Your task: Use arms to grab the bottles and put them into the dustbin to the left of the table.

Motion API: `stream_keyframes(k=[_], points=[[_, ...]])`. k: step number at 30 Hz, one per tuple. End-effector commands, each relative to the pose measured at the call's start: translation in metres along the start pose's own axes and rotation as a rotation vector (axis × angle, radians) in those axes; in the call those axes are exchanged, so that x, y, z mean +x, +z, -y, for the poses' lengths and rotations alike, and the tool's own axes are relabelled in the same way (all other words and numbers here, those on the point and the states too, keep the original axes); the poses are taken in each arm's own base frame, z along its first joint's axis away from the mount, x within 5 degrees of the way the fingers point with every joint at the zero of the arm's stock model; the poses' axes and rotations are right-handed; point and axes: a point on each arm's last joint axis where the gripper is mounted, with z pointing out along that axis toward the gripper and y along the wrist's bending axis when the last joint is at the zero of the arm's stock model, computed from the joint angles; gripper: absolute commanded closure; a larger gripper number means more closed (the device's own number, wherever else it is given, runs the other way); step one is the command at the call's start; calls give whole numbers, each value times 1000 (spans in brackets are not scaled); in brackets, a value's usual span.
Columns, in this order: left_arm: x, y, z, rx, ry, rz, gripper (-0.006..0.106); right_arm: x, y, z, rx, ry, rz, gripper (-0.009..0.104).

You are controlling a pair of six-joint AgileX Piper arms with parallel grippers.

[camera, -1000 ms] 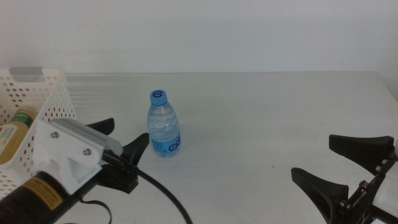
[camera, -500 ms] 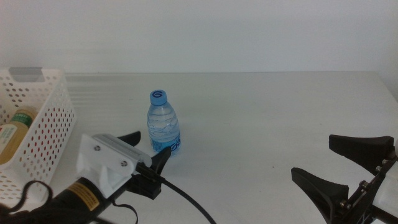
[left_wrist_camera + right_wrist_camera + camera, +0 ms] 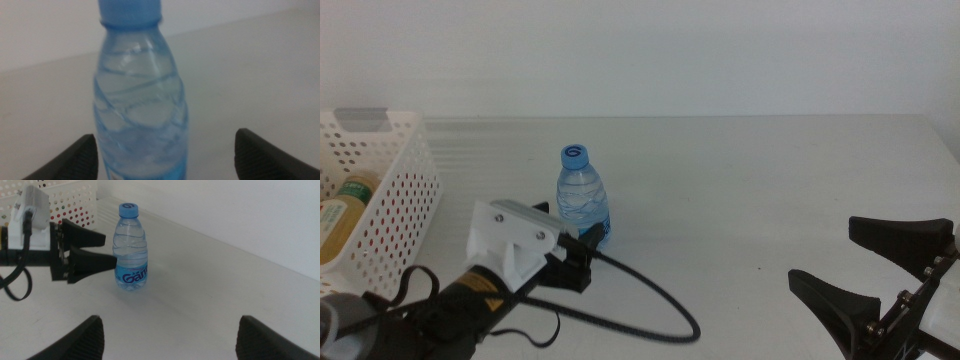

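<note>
- Water bottle: 1 on the table, clear with a blue cap; it stands upright, long axis vertical, cap pointing up, left of the table's centre
- Label: a blue band with dark blue lettering wraps the bottle's base, seen in the right wrist view
- Dustbin: 1 white perforated basket at the table's left edge, well apart from the water bottle
- Yellow tea bottle: 1 lies inside the dustbin, tilted; only part of it shows above the wall
- Left gripper: at the water bottle's near-left side, low by the tabletop, jaws spread; the left wrist view shows the bottle between the 2 jaw tips, nearer one of them, and contact cannot be confirmed
- Left arm housing: white, with a yellow label and a black cable looping across the table
- Right gripper: waits at the table's near-right corner, jaws spread and holding nothing, well apart from the bottle
</note>
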Motion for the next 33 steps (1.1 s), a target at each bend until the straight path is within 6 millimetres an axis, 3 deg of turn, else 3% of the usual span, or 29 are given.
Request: stream_keyframes(k=[1, 11, 27, 30, 33], points=[[-32, 5, -4, -9, -23, 228, 10, -15, -1, 1, 8, -13, 98, 19], [-44, 31, -19, 48, -6, 197, 10, -15, -1, 1, 8, -13, 98, 19], [-22, 77, -24, 78, -45, 161, 10, -15, -1, 1, 8, -13, 98, 19], [-18, 81, -26, 71, -72, 149, 15, -15, -1, 1, 8, -13, 98, 19], [-17, 81, -27, 69, -127, 136, 31, -15, -1, 1, 8, -13, 98, 19]])
